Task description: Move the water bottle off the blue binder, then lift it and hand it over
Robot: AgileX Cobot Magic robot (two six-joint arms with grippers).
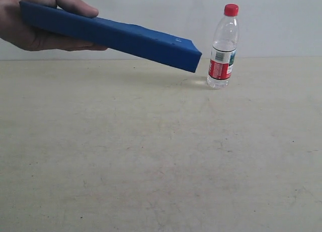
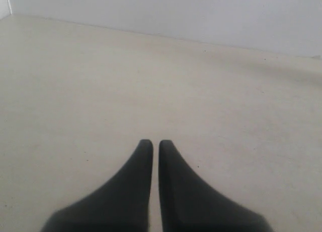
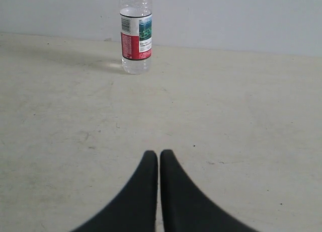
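Observation:
The water bottle (image 1: 223, 47) stands upright on the table at the back right, red cap on top, its label also clear in the right wrist view (image 3: 136, 38). The blue binder (image 1: 113, 34) is held tilted in the air by a person's hand (image 1: 35, 18) at the upper left, its lower corner just left of the bottle and apart from it. My left gripper (image 2: 151, 143) is shut over bare table. My right gripper (image 3: 158, 154) is shut too, well short of the bottle. Neither gripper shows in the exterior view.
A pale, scuffed tabletop (image 1: 161, 156) fills the scene, ending at a white wall (image 1: 151, 10) behind the bottle. The person's hand and binder hang over the table's back left.

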